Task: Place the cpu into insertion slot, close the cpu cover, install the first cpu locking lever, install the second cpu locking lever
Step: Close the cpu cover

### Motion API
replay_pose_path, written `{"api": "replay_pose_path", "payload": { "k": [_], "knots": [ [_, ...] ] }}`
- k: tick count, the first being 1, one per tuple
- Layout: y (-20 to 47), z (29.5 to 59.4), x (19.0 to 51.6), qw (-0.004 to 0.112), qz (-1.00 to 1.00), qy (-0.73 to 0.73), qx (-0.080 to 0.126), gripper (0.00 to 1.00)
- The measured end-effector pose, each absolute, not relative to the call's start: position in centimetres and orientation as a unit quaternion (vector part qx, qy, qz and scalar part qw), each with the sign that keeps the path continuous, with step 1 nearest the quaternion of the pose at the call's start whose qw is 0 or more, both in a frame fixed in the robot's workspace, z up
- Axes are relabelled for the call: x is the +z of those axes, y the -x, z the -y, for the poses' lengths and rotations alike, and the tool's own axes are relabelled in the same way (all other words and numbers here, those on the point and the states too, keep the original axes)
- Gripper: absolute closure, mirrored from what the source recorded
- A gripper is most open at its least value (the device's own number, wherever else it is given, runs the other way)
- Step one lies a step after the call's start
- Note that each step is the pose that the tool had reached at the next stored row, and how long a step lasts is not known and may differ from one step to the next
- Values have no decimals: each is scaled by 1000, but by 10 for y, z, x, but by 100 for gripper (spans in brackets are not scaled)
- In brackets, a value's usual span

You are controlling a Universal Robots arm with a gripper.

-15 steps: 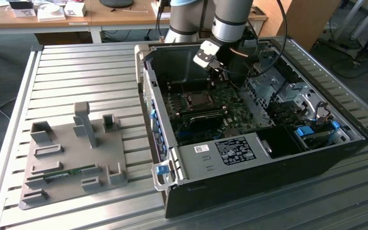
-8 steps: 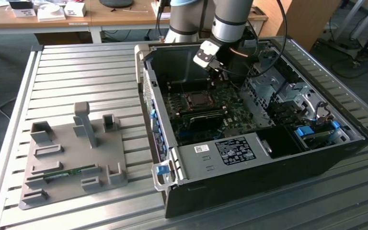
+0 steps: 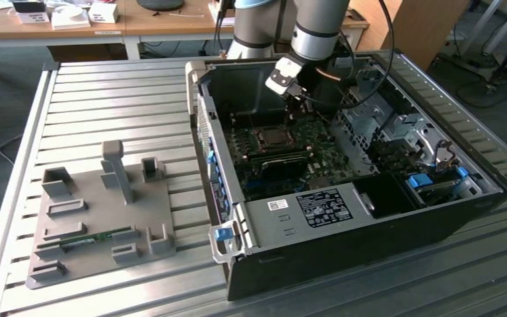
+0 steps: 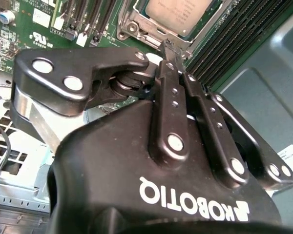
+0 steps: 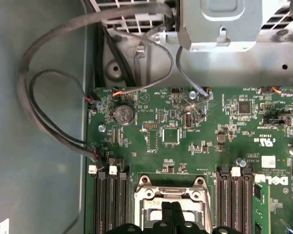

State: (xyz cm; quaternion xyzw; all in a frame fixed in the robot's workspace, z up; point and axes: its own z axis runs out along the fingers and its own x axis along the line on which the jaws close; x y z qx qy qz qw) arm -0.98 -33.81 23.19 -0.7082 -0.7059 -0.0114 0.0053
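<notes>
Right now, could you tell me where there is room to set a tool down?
Bare table: between the grey fixture plate and the wooden desks. Crowded: inside the computer case, where the gripper hangs by the insertion slot.

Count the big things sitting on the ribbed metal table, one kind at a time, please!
Black open computer case: 1
Grey plastic holder tray: 1
Green memory stick lying in that tray: 1
Total: 3

Beside the insertion slot (image 5: pixel 149 192), memory slots (image 5: pixel 110 204); cables (image 5: pixel 39 97) beyond.
</notes>
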Motion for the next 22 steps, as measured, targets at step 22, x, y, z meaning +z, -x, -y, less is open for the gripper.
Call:
{"api": "replay_pose_path", "payload": {
  "k": [22],
  "knots": [
    [27, 339, 227, 5, 708, 706, -11, 89]
  ]
}}
